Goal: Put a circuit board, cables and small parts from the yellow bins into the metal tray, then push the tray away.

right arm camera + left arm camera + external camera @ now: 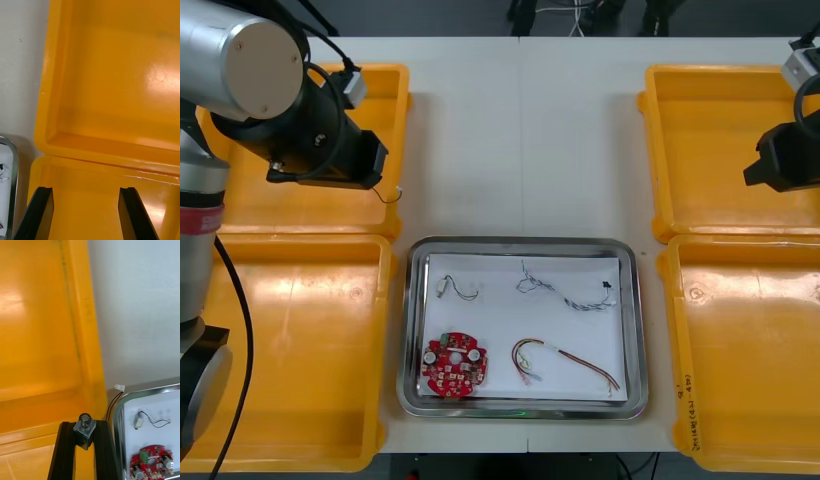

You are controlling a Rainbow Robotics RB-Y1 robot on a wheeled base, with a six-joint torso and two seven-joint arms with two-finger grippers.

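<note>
Table: the light table [520,130] carries everything.
Yellow bins: there are two at each side. These are the far left bin [240,215], the near left bin [300,320], the far right bin [700,150] and the near right bin [740,350]. What shows of their floors is bare.
Metal tray: the metal tray [632,330] is white inside. It stands between the two near bins, at the near middle of the table.
Left gripper: the left gripper [84,424] is over the near right corner of the far left bin, just beside the tray's far left corner. Its fingers are clenched on a small metal part [84,432].
Right gripper: the right gripper [86,193] hangs over the right side of the far right bin, well apart from the tray. Its fingers stand apart, and nothing is between them.
Circuit board: the round red circuit board [455,364] lies in the near left corner of the tray.
Red and yellow cable: the red and yellow cable [555,360] lies in the tray, to the right of the board.
Blue and white cable: the twisted blue and white cable [565,293] lies in the far right part of the tray.
Black cable: the thin black cable [111,407] runs from the held part to a white plug [119,387]. The plug is over the table, near the tray's far left corner. I cannot tell if it touches the table.
Other part: another small metal part [444,288] with a thin wire lies in the far left part of the tray.
</note>
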